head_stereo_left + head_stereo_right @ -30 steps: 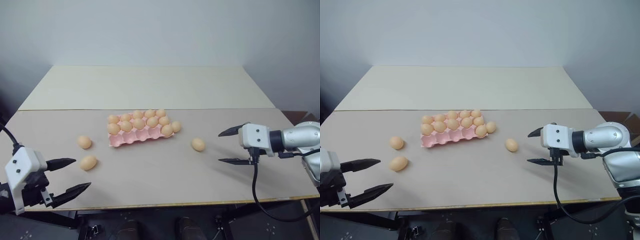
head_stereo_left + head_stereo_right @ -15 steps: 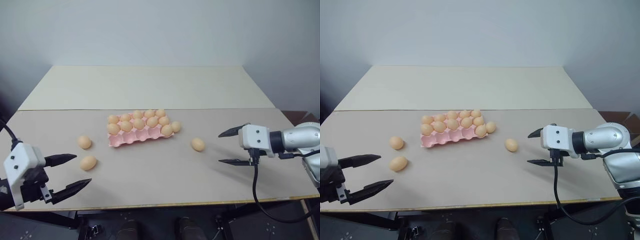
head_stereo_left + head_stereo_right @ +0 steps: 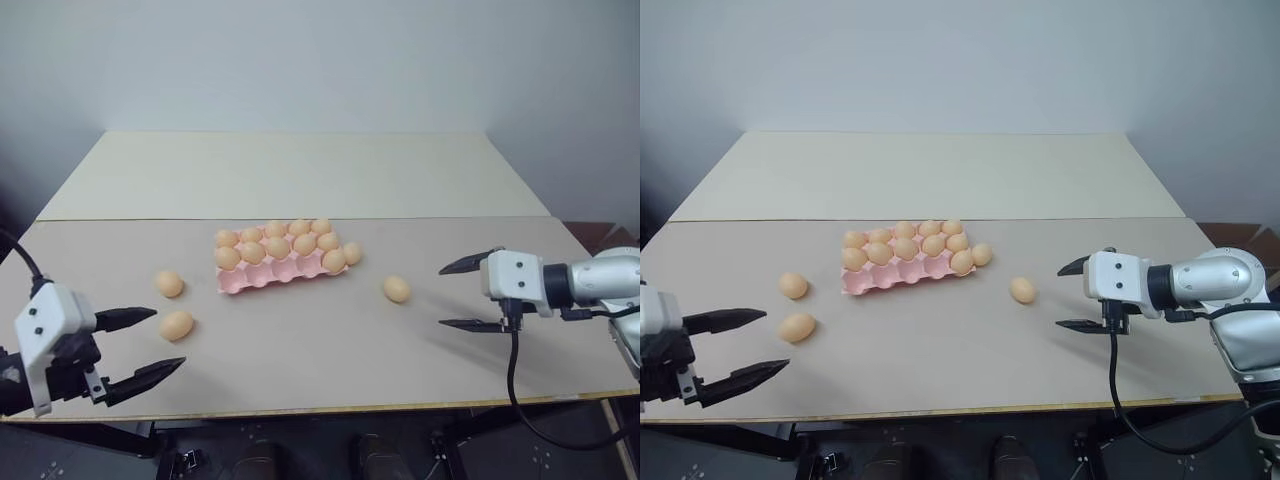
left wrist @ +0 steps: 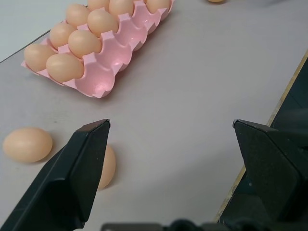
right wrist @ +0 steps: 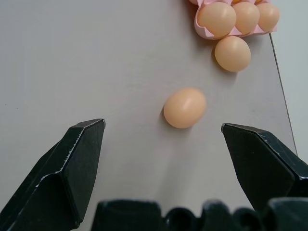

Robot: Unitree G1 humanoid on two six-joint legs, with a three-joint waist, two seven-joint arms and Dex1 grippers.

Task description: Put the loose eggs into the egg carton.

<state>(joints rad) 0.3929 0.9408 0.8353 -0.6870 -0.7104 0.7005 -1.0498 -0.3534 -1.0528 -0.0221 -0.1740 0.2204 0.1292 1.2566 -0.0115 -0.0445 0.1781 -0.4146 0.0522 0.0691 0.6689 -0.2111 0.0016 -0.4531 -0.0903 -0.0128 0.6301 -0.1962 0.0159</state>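
Eggs (image 3: 176, 325): four loose on table (image 3: 300, 370) around carton (image 3: 282, 268). Left gripper (image 3: 142, 345), right gripper (image 3: 468, 294): jaws spread, empty.

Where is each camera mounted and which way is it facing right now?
Head views: on the head, looking forward and down over the table, egg carton and loose eggs; left gripper and right gripper show, both open.
Left wrist view: along its own black fingers toward the carton and two eggs.
Right wrist view: along its fingers toward one egg.
Shared: the carton.
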